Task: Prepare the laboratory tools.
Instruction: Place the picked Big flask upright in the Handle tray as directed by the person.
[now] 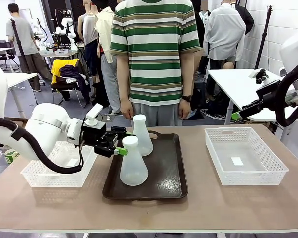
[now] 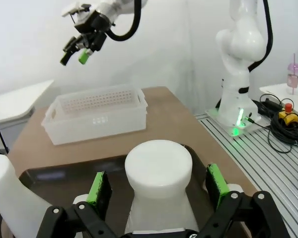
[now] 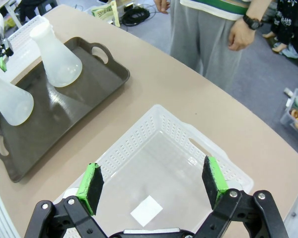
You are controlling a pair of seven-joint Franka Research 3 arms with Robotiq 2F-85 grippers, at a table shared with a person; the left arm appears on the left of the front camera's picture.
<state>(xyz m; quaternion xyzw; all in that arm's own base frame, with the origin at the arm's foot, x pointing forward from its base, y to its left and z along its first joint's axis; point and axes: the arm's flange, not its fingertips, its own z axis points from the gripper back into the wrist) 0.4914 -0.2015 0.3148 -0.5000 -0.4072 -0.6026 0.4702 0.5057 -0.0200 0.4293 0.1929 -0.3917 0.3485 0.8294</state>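
Two flasks stood upright on the dark tray (image 1: 166,186) in the middle of the worktop (image 1: 198,208). The near flask (image 1: 133,163) was toward the tray's left front, and the far flask (image 1: 141,134) was just behind it, closer to the person (image 1: 156,54).

The left end effector (image 1: 120,148) was seen at the neck of the near flask with its jaws spread wide, a green pad (image 2: 99,187) on either side of the neck and not pressing it, so nothing was held. The flask was judged to have been set down, and the step in hand was taken to be the release. A clean release would call for the jaws to be kept wide and drawn straight back to the left, level with the neck, so that neither pad would tip the flask or nudge it into the far flask. Whether a pad brushed the neck could not be told for certain from the wrist view.

The right end effector (image 3: 151,187) was held high above the right basket (image 3: 179,148), jaws wide and empty. A left basket (image 1: 59,171) lay under the left arm.

No brand or writing could be read. A small blank white patch (image 3: 146,209) was seen on the right basket's floor, and a packet near the worktop's far left corner carried print too small to read.
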